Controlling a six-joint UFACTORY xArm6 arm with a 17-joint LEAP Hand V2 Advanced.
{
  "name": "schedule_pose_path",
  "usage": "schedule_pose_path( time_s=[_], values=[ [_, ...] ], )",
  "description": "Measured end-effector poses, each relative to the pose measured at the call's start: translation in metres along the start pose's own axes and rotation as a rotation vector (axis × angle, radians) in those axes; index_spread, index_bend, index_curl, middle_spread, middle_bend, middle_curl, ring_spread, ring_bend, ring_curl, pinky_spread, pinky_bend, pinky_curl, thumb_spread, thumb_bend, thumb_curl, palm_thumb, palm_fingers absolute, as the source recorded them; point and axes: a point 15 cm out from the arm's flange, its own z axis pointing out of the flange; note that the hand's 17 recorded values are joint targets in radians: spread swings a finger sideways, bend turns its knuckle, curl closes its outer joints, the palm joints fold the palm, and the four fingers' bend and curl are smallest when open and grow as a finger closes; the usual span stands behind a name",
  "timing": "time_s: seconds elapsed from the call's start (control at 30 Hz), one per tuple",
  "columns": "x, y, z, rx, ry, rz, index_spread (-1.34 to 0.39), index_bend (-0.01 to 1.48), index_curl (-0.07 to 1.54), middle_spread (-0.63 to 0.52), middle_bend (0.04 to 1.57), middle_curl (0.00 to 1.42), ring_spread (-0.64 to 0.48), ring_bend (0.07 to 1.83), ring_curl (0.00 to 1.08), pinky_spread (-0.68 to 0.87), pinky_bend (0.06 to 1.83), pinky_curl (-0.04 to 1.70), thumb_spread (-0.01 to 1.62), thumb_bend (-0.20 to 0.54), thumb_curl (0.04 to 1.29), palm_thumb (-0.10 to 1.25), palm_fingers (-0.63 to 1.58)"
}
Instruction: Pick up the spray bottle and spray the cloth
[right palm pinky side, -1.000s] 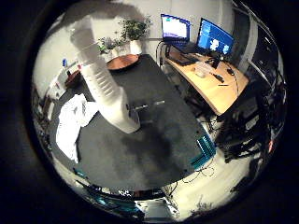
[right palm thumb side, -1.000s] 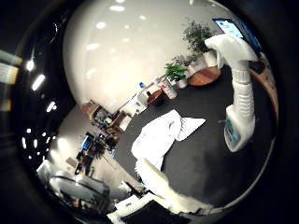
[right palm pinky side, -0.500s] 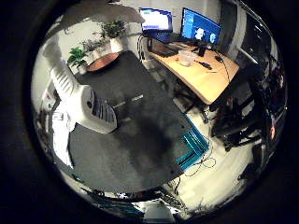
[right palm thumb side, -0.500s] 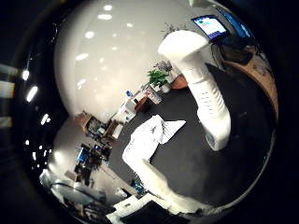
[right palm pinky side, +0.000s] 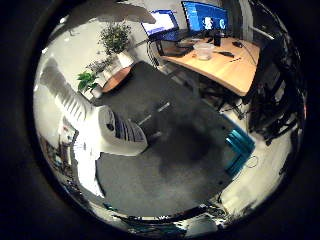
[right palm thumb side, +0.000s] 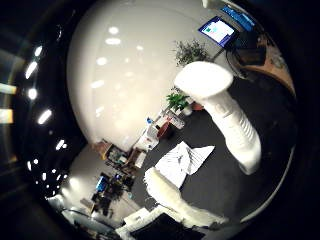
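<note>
The hand (right palm thumb side: 175, 207) shows as a pale, rounded finger part reaching in over the near edge of the table; whether its fingers are spread or curled cannot be told from either palm view. No contact between the hand and any object is visible.

The spray bottle (right palm thumb side: 227, 117) is white plastic with a ribbed, tapering body and a broad smooth head. It stands on the dark table (right palm pinky side: 175, 150), large in the thumb side view and therefore close to the palm. It is upright or slightly tilted; which cannot be settled. The table top is matt, dark grey and finely grained, rectangular with rounded corners.

The cloth (right palm thumb side: 182, 160) is a white fabric, crumpled and folded, with a faint striped weave. It lies flat on the table, near the bottle's base but apart from it, at about 9 o'clock from the base in the thumb side view.

Beyond the table stands a wooden desk (right palm pinky side: 225, 70) carrying lit monitors (right palm pinky side: 205, 17). Leafy potted plants (right palm pinky side: 115, 37) stand by the pale wall.
</note>
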Motion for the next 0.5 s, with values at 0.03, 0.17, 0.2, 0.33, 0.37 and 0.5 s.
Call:
schedule_pose_path(
  time_s=[0.03, 0.17, 0.2, 0.33, 0.37, 0.5],
  values=[
    [0.001, 0.001, 0.004, 0.001, -0.013, 0.008, 0.01, 0.17, 0.29, 0.30, 0.19, 0.30, 0.37, 0.37, 0.25, 0.61, 0.98, 0.20, 1.01, -0.028, 0.38, 0.41, 0.04],
    [0.014, 0.006, 0.019, -0.007, -0.033, 0.048, 0.01, 0.17, 0.29, 0.30, 0.19, 0.30, 0.37, 0.37, 0.25, 0.61, 0.97, 0.20, 1.02, -0.026, 0.39, 0.41, 0.04],
    [0.018, 0.007, 0.021, -0.010, -0.031, 0.059, 0.01, 0.17, 0.29, 0.30, 0.19, 0.30, 0.37, 0.37, 0.25, 0.61, 0.98, 0.20, 1.02, -0.028, 0.38, 0.41, 0.05],
    [0.041, -0.002, 0.025, -0.011, -0.010, 0.105, 0.00, 0.17, 0.30, 0.30, 0.19, 0.29, 0.37, 0.37, 0.25, 0.62, 0.97, 0.20, 1.03, -0.027, 0.38, 0.41, 0.05],
    [0.047, -0.003, 0.026, -0.015, -0.006, 0.121, 0.00, 0.17, 0.30, 0.30, 0.19, 0.29, 0.37, 0.37, 0.25, 0.62, 0.97, 0.20, 1.03, -0.028, 0.38, 0.41, 0.05],
    [0.069, -0.013, 0.033, -0.034, -0.008, 0.162, 0.00, 0.17, 0.30, 0.30, 0.19, 0.29, 0.37, 0.36, 0.24, 0.61, 0.97, 0.20, 1.03, -0.025, 0.39, 0.41, 0.04]
  ],
)
